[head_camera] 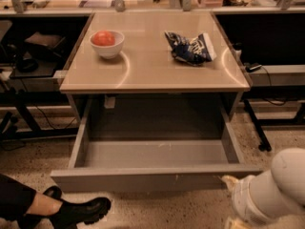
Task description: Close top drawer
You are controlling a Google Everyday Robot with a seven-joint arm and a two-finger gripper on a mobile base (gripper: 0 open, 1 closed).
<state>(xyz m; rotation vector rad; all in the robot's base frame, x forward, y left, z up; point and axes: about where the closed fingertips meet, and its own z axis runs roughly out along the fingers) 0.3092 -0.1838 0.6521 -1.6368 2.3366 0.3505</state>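
Observation:
The top drawer [155,178] is a wide, shallow grey metal drawer under the tabletop. It stands pulled far out toward me and its inside is bare. Its plain front has small pale scratches. My gripper [230,182] is at the lower right, on the end of the white arm [276,187]. Its tip sits just below the right end of the drawer front, very close to it; I cannot tell whether they touch.
On the beige tabletop [152,66] stand a white bowl with a red fruit [106,42] and a blue chip bag [190,47]. A person's leg and black boot [71,211] are on the floor at the lower left. Dark desks and cables flank the table.

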